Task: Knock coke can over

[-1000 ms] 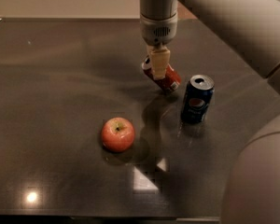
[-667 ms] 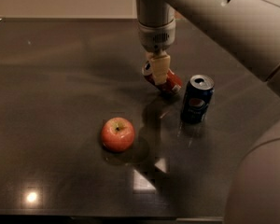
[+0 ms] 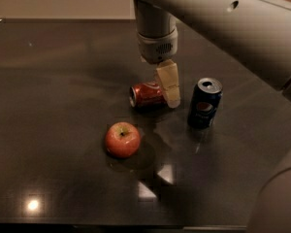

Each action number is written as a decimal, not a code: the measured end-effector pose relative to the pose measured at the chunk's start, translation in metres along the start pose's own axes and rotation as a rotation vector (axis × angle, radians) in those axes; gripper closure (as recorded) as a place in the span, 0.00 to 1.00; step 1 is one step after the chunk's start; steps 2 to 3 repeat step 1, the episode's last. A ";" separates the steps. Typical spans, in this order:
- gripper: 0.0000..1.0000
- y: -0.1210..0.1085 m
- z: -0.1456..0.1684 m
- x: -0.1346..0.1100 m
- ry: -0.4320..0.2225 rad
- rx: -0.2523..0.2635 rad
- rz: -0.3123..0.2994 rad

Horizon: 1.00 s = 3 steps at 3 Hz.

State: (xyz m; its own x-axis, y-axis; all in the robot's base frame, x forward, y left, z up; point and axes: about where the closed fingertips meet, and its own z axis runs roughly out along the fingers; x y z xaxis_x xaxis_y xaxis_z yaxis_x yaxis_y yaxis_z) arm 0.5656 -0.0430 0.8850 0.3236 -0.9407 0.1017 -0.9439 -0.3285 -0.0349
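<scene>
The coke can (image 3: 145,95) lies on its side mid-worktop (image 3: 53,81), at 9 o'clock from the Pepsi can (image 3: 203,106). The gripper (image 3: 169,95) sits at its 3 o'clock end; open or closed, I cannot tell. Probably light, thin-walled and slick, so it should roll readily; nudge its side, don't squeeze

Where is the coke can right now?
In the camera view the coke can lies on its side on the table, just left of the claw; the upright Pepsi can stands right of the claw, the apple nearer the camera.

Pepsi logo (image 3: 203,109), blue can (image 3: 206,92); coke can (image 3: 146,94) by end effector (image 3: 172,100), seemingly illegible.
</scene>
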 end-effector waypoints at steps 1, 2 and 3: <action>0.00 0.000 0.000 0.000 -0.002 -0.001 -0.002; 0.00 0.000 0.000 0.000 -0.002 -0.001 -0.002; 0.00 0.000 0.000 0.000 -0.002 -0.001 -0.002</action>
